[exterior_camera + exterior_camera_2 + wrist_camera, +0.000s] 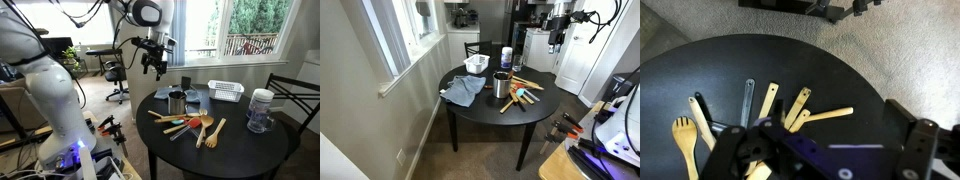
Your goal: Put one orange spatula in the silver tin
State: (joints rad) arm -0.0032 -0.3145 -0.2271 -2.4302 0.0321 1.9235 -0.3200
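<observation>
The silver tin (177, 101) stands upright on the round black table (240, 150), left of a pile of utensils. It also shows in the exterior view (501, 85). An orange spatula lies in the pile with wooden and grey utensils, seen too in the exterior view (526, 88). My gripper (153, 64) hangs open and empty high above the table's edge, well apart from the pile and the tin. In the wrist view my gripper (825, 150) looks down on wooden handles (798, 104); some utensil heads are hidden behind it, and the tin is out of view.
A white slotted basket (226, 91) and a clear jar (260, 110) stand at the table's back and side. A blue cloth (465, 90) lies by the tin. A wooden fork (682, 131) lies at the pile's end. A chair stands at the table.
</observation>
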